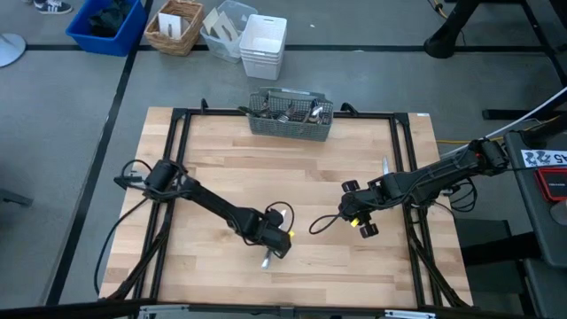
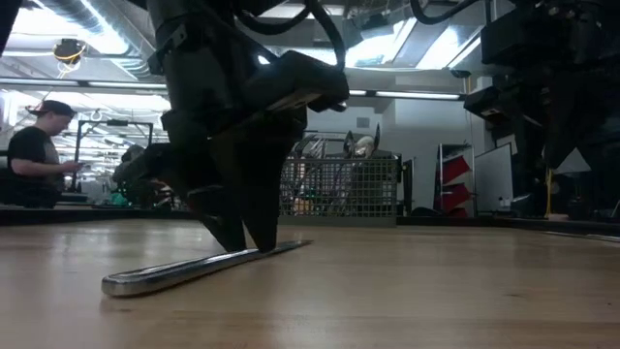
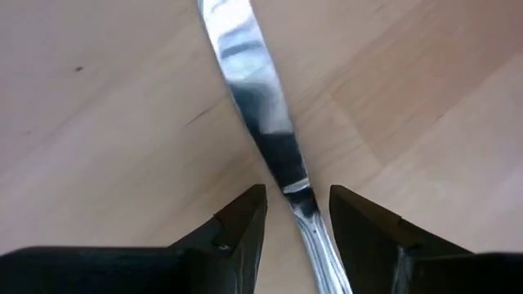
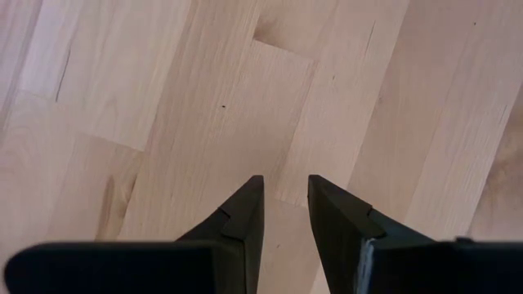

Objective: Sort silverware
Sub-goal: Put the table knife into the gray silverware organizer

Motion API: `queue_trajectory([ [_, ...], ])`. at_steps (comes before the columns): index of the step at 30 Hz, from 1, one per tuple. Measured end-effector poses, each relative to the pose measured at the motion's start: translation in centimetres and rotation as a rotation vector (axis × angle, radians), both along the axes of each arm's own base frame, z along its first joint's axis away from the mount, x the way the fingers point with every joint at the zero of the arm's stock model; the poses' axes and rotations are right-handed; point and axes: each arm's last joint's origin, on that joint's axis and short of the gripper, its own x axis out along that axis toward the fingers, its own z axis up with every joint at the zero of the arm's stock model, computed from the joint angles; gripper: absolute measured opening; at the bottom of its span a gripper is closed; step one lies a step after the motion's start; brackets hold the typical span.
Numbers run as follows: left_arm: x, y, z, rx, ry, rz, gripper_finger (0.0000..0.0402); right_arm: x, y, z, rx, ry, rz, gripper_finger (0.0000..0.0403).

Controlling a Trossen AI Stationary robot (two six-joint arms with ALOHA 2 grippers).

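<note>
A table knife [image 3: 253, 90] lies flat on the wood near the table's near edge [image 1: 266, 260], its full length resting on the table in the low view [image 2: 194, 269]. My left gripper [image 3: 298, 196] is open and points down. Its fingertips stand one on either side of the knife where blade meets handle [image 2: 247, 242], with a gap showing on both sides. My right gripper [image 4: 286, 184] hovers narrowly open over bare wood, right of centre [image 1: 353, 213]. Another piece of silverware [image 1: 385, 166] lies beside the right arm.
The grey wire-mesh caddy [image 1: 291, 115] stands at the table's far edge with several utensils upright in it [image 2: 339, 184]. Bins and baskets [image 1: 262, 44] sit on the floor beyond. A person [image 2: 39, 155] stands far off in the room. Bare wood separates the two grippers.
</note>
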Motion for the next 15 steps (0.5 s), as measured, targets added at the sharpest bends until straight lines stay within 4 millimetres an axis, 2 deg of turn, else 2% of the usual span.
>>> queue_trajectory([
  [7, -0.4, 0.1, 0.1, 0.008, 0.058, 0.050, 0.0125, 0.0, 0.0, 0.0, 0.000, 0.000, 0.000, 0.0099],
  [15, -1.7, 0.8, -0.2, 0.049, 0.185, 0.113, 0.0076, 0.0, 0.0, 0.0, 0.000, 0.001, 0.000, 0.0099],
])
